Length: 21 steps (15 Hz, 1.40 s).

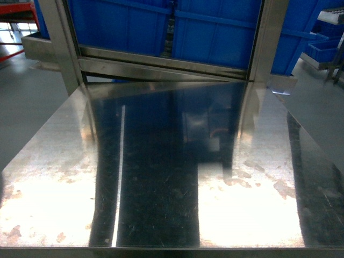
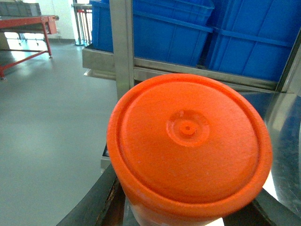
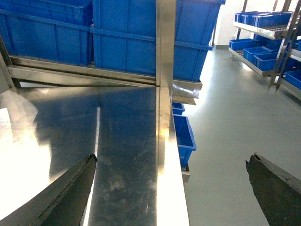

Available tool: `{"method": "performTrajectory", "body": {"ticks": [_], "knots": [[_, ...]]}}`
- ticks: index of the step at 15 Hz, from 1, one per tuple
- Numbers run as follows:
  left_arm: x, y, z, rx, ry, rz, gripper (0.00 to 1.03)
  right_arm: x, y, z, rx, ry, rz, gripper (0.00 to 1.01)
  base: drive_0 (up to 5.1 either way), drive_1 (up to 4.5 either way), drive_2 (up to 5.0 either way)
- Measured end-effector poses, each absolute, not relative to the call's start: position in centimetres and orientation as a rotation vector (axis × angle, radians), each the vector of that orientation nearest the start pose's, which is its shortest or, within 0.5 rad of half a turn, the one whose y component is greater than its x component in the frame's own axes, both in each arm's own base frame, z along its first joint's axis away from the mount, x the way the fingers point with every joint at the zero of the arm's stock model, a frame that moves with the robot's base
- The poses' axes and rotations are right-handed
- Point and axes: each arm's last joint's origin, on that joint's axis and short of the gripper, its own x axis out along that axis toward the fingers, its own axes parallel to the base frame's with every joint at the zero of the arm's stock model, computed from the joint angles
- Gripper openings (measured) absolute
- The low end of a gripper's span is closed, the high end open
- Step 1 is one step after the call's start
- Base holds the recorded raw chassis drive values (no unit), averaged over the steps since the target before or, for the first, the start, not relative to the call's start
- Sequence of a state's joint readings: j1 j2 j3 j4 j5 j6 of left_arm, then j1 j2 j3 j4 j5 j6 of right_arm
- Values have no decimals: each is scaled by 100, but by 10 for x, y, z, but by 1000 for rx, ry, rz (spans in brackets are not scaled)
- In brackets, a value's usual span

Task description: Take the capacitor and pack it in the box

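While my left fingers (image 2: 91,205) show only as dark edges at the bottom corners of my left wrist view, an orange cylinder (image 2: 188,146) fills the space between them, its round flat end turned to the camera with a raised rim and a small moulded disc at the middle. It sits between those two fingers and they appear to pinch it from both sides, though the contact itself lies below the edge of the picture. I take this orange piece for the capacitor; I read no label, brand or writing on it, and its face is plain grained plastic. My right gripper (image 3: 171,188) is spread wide, one dark worn finger (image 3: 66,193) low on the left over the steel table (image 3: 117,136) and the other low on the right over the grey floor (image 3: 225,117), with nothing between them. Beyond my left hand stands a steel upright (image 2: 121,42) of the shelf frame, and behind it blue plastic bins (image 2: 164,33) on a steel ledge. From the head view the table (image 1: 48,183) shines with glare and carries rusty-looking stains near its front edge; neither of my hands shows there, and the box is not in any view. More blue bins (image 3: 263,52) sit on racks at the far right.
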State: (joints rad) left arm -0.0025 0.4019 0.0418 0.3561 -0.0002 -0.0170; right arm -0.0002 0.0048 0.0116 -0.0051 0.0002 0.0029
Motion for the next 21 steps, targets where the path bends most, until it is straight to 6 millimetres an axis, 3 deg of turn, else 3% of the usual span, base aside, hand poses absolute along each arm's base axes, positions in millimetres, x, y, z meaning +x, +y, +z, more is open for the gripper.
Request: {"method": "performTrajectory", "body": {"ticks": [16,21], "knots": [[97,0,167,-17,-1,-1,44,97,0,167,2,-1,0,98,0,0,0],[98,0,167,-17,4,-1,44,97,0,167,2,-2,0,98,0,0,0]]}}
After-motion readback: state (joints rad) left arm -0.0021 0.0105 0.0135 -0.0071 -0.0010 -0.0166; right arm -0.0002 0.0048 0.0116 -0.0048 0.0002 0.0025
